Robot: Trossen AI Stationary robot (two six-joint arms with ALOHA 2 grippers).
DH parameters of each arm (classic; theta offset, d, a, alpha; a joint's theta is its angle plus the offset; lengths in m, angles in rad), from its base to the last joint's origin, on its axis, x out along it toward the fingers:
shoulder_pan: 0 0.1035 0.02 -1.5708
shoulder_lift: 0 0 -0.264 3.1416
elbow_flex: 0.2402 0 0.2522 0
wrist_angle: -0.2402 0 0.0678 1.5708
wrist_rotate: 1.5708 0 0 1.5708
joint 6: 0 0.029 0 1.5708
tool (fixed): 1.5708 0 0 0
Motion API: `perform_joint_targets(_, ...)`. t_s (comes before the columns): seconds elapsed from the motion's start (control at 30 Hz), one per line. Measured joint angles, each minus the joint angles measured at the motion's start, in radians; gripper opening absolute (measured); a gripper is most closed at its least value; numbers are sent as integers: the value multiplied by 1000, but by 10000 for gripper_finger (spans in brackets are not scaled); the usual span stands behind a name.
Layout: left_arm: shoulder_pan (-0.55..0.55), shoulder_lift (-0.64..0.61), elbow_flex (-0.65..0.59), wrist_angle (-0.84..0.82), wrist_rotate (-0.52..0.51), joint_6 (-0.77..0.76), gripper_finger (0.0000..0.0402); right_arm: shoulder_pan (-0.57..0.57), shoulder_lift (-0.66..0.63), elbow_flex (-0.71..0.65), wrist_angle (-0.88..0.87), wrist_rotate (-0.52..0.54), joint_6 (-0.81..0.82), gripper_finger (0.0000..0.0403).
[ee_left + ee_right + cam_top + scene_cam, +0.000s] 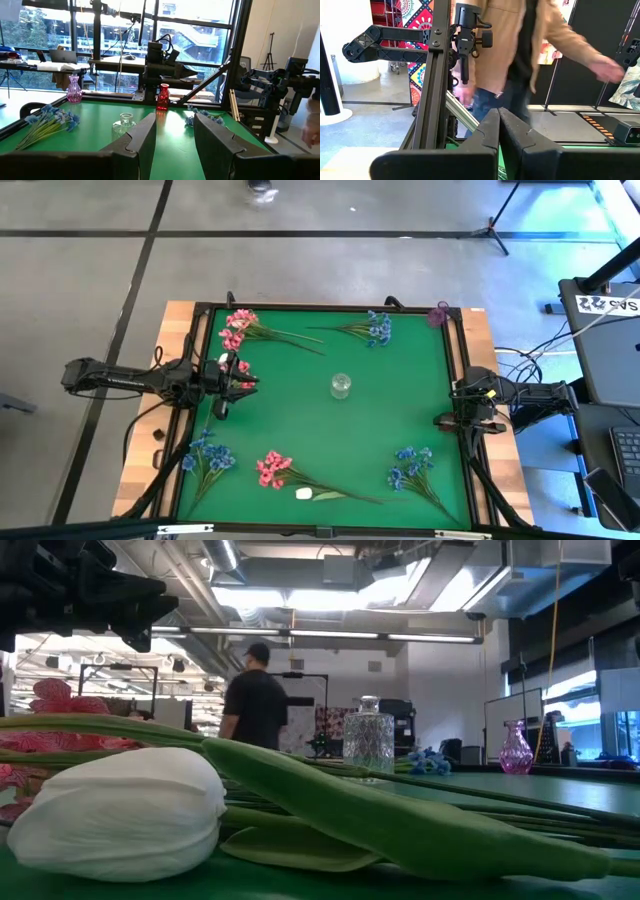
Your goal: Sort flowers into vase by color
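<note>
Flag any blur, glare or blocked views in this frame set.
Low view: white tulip and its leaf fill the foreground, hiding most of the table; ceiling lights blow out. Right wrist view: person is motion-blurred. Left wrist view: bright windows backlight, clear vase low-contrast. High view: evenly lit, sharp.

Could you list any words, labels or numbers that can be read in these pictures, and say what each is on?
Dark lettering, perhaps "SAS", on a white strip on the dark case right of the table in the high view: too small to read for certain.
Nothing else is legible: the flowers, vases and arms show no text.
</note>
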Motion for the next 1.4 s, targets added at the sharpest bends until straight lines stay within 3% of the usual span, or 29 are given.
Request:
perform_joint_targets(0.3,0,0,0,36,1,113,127,0,0,0,0,0,0,8)
perform_joint_targets(0.53,0,-1,0,369,43,-318,127,0,0,0,0,0,0,8)
perform_joint_targets(0.87,0,0,3,802,35,-618,127,0,0,0,0,0,0,8)
perform_joint_targets(1.03,0,26,95,653,-67,-584,127,0,0,0,0,0,0,8)
perform_joint_targets(1.2,0,160,307,296,-213,-514,127,0,0,0,0,0,0,8)
perform_joint_targets(1.3,4,248,392,96,-248,-458,127,0,0,0,0,0,0,8)
perform_joint_targets(1.4,8,314,461,-86,-315,-583,127,0,0,0,0,0,0,8)
